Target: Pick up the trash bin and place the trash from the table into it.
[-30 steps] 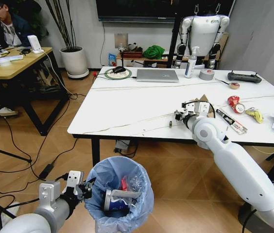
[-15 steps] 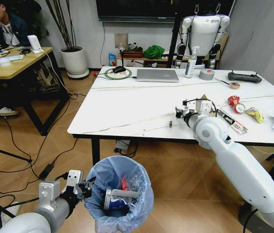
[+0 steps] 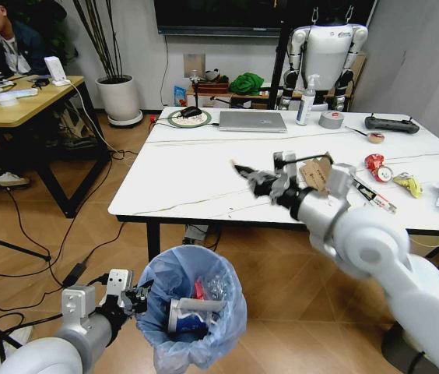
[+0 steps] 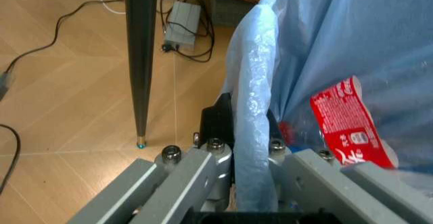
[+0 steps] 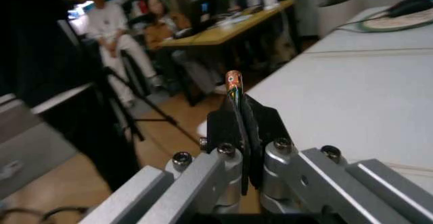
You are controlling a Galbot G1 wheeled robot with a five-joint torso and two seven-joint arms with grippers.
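We pinch the blue-bagged round trash bin [image 3: 196,312] rim in our left gripper [image 3: 131,300] below the white marble table [image 3: 196,175] edge, while our right gripper [image 3: 260,181], clamped on a small cylindrical battery, carries it binward.

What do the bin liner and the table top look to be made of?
Bin liner: thin light-blue plastic film, translucent and crinkled, glossy where the left claw pinches its rim. Table top: smooth white with thin grey veins, so marble or a marble-look laminate; I cannot tell which.

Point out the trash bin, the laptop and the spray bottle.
trash bin [image 3: 227,296]: head view, blue bag at its rim.
laptop [image 3: 252,121]: head view, closed lid.
spray bottle [image 3: 306,105]: head view, its body.
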